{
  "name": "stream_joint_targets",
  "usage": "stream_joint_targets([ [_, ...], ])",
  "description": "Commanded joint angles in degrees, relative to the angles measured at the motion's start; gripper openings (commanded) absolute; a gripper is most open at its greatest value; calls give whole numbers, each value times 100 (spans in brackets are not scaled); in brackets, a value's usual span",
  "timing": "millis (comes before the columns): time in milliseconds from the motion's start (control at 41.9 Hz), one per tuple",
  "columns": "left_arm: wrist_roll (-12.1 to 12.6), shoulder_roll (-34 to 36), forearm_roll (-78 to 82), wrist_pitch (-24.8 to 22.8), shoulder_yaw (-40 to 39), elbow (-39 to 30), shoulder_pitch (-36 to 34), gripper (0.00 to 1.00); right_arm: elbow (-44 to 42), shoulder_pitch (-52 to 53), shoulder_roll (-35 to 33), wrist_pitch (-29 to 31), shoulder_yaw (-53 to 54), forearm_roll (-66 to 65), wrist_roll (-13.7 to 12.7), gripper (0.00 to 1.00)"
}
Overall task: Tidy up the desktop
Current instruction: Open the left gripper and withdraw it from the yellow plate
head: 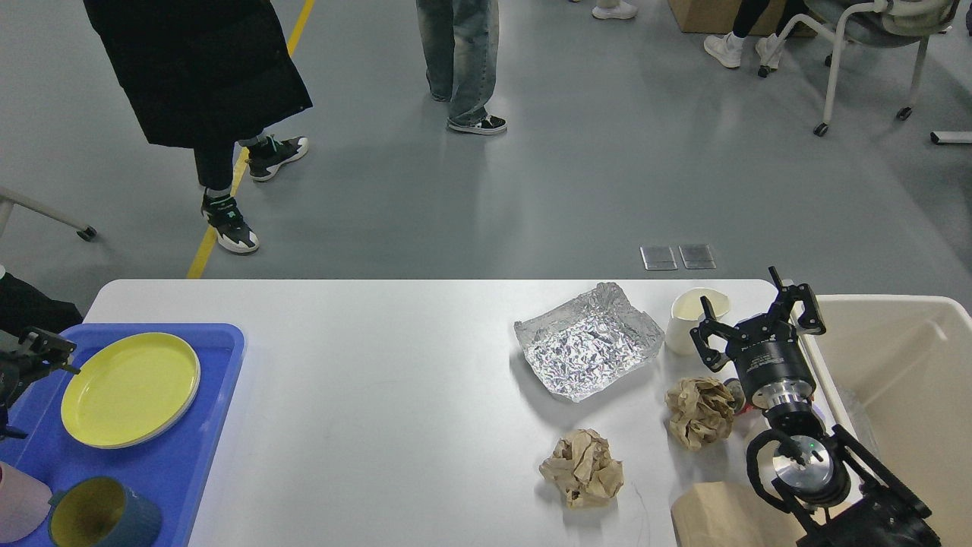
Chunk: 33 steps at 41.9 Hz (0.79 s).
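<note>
The desktop [364,395] fills the lower half of the view, its far edge with rounded corners set against the grey floor. At the near right edge lies a flat brown paper bag [717,516], partly under the right arm. Just beyond it sit two crumpled brown paper balls, one [582,467] near the front and the other [699,410] closer to the right edge, beside the arm. At the near left corner a blue tray [182,456] carries a dark cup [102,516] with a yellow inside, a pinkish cup [15,501] cut off by the view's edge, and, farther back, a yellow plate [129,389]. The left gripper [38,349] shows only partly at the tray's far left edge; I cannot tell how its fingers stand. The right gripper [755,319] hovers over the far right corner, fingers spread and empty. Just left of it stands a white paper cup [691,319], next to a crinkled foil sheet [588,349]. A beige bin [896,365] sits off the right edge.
</note>
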Motion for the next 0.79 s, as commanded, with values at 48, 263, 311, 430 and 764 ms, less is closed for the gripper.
stream_joint_targets([
  [48,3,14,8,-34,441,-275,-570,96,1,0,0,0,0,-4,0,100],
  [263,12,-4,17,-52,644,-575,-984,96,-8,0,0,0,0,-4,0,100],
  [311,12,-12,34,-52,635,-680,-1107,96,1,0,0,0,0,-4,0,100],
  [430,-6,32,78,-69,556,-795,-1476,96,1,0,0,0,0,5,0,100],
  [764,-6,189,87,-807,-33,-1419,-2109,96,-8,0,0,0,0,-4,0,100],
])
